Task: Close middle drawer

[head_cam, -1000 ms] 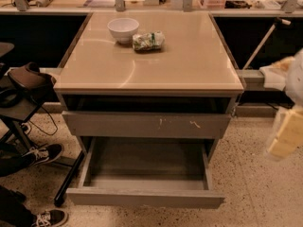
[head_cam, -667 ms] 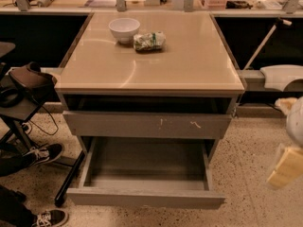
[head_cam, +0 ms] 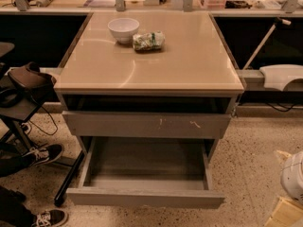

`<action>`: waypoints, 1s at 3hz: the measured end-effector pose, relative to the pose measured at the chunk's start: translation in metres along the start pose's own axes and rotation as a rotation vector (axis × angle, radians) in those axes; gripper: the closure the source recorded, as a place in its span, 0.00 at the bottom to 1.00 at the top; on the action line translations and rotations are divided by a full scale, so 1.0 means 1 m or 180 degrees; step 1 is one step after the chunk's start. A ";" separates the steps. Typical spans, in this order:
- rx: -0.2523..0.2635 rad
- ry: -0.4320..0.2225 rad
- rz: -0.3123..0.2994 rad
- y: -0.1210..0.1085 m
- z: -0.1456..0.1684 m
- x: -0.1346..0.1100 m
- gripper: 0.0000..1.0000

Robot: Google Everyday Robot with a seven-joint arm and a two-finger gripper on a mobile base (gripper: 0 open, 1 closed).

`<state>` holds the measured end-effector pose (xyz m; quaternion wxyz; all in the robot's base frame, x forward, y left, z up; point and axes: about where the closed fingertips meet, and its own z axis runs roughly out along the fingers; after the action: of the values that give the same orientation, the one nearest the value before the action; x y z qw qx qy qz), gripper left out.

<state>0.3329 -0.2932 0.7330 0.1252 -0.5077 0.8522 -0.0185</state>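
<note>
Outward, crosswise, middle drawer (head_cam: 145, 175); jaws lower-right.

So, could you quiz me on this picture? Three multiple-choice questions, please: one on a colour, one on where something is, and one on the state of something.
1. The bowl on the cabinet is: A white, B red, C black.
2. The gripper is: A over the bowl, B in the lower right corner, off to the cabinet's side, C inside a drawer.
3. The middle drawer is: A shut flush, B pulled far out, C taken off.

Answers:
1 A: the bowl is plain white.
2 B: the gripper shows only at that corner, apart from the cabinet.
3 B: the drawer's grey tray interior lies exposed.
</note>
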 end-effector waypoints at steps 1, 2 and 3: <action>-0.0004 0.0002 -0.0002 0.000 0.000 0.000 0.00; -0.0080 -0.0133 -0.0021 0.027 0.020 0.010 0.00; -0.0153 -0.0158 0.0088 0.069 0.071 0.037 0.00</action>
<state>0.2735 -0.2852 0.6464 0.1344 -0.4990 0.8560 0.0163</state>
